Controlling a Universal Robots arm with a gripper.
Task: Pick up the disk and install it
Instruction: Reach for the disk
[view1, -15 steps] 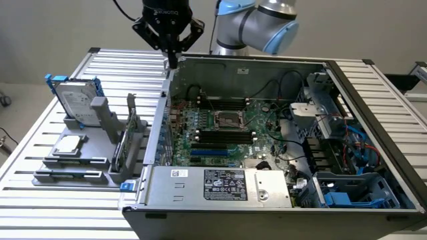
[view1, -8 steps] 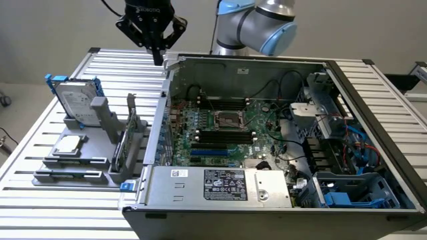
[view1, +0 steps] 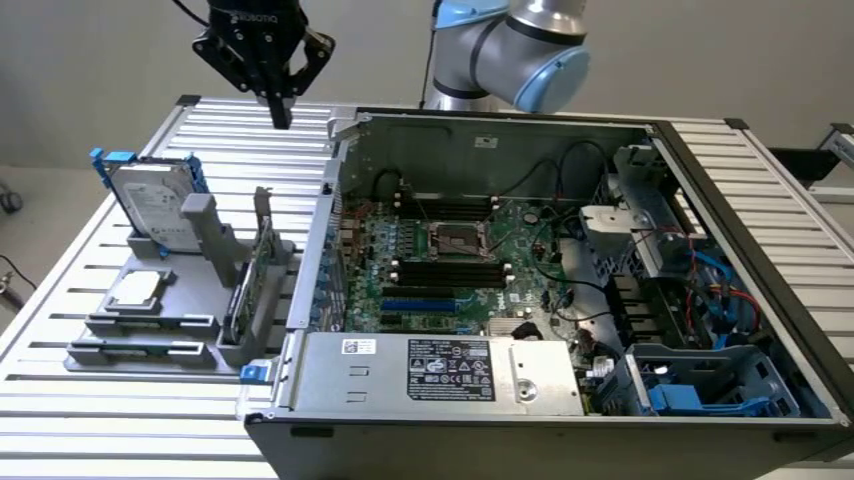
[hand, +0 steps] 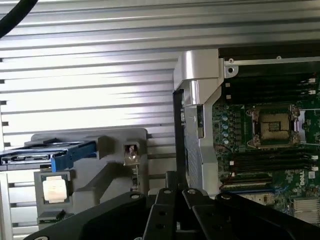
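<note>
Blue-framed and silver-grey, the disk (view1: 150, 205) stands on edge in the grey holder (view1: 200, 240) on the slatted table (view1: 80, 400), at the exterior view's left. It is well apart from the open computer case (view1: 494, 122) and not yet picked up. The tool (view1: 280, 115) hangs high above the table's far part, near the case's far corner, clenched on nothing. Wrist view: the disk (hand: 55, 154) appears edge-on from above, with a small square chip (hand: 54, 190) lying near it on the same holder.

Judgement on the step in hand, the approach to the pickup: a sound grasp calls for the jaws to part wide enough to clear the blue carrier. They should be centred over the disk's upper edge and turned so that they meet its two broad faces squarely. The chip and the neighbouring upright plates (view1: 260, 260) are to be avoided. A lift straight along the holder's slot, without tilt, seems least likely to jam.

Pose: the arm (view1: 514, 50) rises behind the case, with the wrist turned down and the tool pointing vertically at the table.
</note>
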